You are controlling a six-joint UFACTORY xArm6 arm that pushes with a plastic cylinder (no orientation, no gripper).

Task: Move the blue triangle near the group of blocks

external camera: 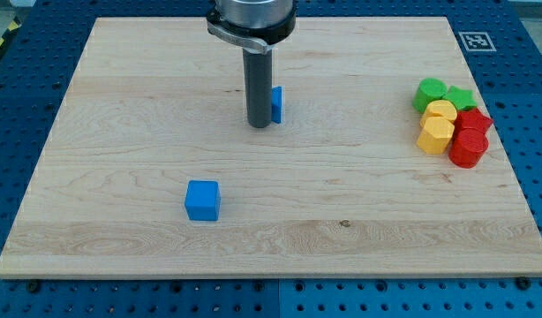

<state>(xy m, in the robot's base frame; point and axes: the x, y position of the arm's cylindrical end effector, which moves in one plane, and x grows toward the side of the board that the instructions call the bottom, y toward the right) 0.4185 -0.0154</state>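
The blue triangle (276,104) lies on the wooden board (121,132) near the view's top centre, mostly hidden behind my rod. My tip (259,124) rests on the board just left of it, touching or nearly touching it. The group of blocks is at the view's right: a green block (430,92), a green star-like block (460,96), two yellow blocks (441,112) (435,135), and two red blocks (473,121) (470,147), all packed together. The blue triangle is far to the left of this group.
A blue cube (202,200) sits alone at the view's lower left of centre. A black-and-white marker tag (475,40) is at the board's top right corner. A blue perforated table surrounds the board.
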